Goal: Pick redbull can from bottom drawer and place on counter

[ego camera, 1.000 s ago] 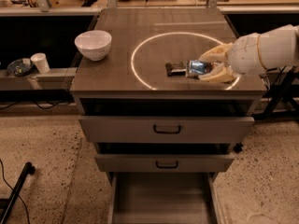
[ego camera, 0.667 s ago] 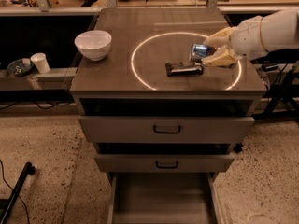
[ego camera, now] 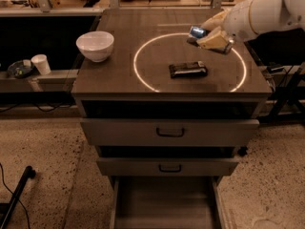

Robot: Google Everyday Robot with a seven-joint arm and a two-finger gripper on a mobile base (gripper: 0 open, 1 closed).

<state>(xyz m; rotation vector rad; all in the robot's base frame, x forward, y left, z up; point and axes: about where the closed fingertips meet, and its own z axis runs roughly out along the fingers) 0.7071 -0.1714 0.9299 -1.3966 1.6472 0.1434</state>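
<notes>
gripping the redbull can (ego camera: 197, 31) across its round body with the gripper (ego camera: 206, 34), fingers closed on either side, at the upper right of the frame. held tilted, shiny silver top turned toward the left, blue and silver side mostly hidden behind the pale fingers. hanging above the counter (ego camera: 119, 82) rather than resting on it, by the look of it, over the upper right arc of the bright ring (ego camera: 134, 63).

likely light and thin-walled: stiff enough for a firm pinch, easy to dent under a hard one. smooth metal, so probably slippery, and apt to roll if set down on its side. best held at mid-body, as here, not by the rim or top; best brought upright before letting go.

lower left of the can, inside the ring and well apart from it: a dark wrapped bar (ego camera: 188, 69), lying flat. farther left, near the counter's edge: a white bowl (ego camera: 95, 45). off the counter at the far left: a paper cup (ego camera: 41, 63). below the counter's front: two upper drawers (ego camera: 133, 131), pushed in. at the bottom of the frame: the bottom drawer (ego camera: 164, 199), pulled out.
</notes>
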